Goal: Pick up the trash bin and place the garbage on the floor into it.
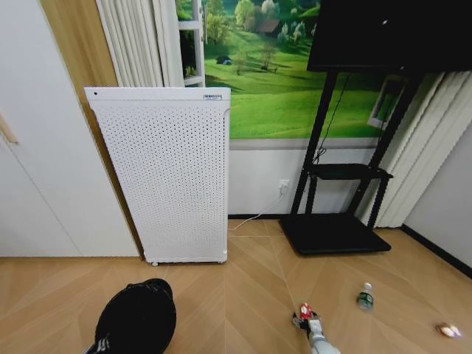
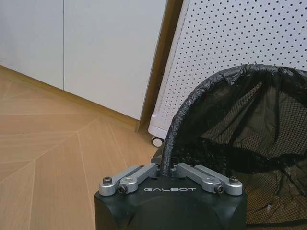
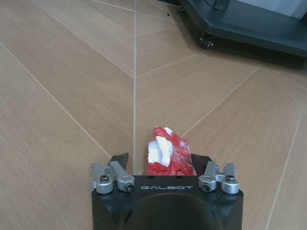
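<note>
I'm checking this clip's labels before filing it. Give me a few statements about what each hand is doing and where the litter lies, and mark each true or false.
1. The left hand is shut on the rim of the trash bin. True.
2. The right hand has the red-and-white wrapper between its fingers. True.
3. The small bottle is already inside the bin. False: it lies on the floor, to the robot's right of the wrapper.
4. The bin stands to the right of the black stand. False: it is on the robot's left, in front of the white perforated appliance.
5. A white-and-pink scrap lies on the floor at the far right. True.
</note>
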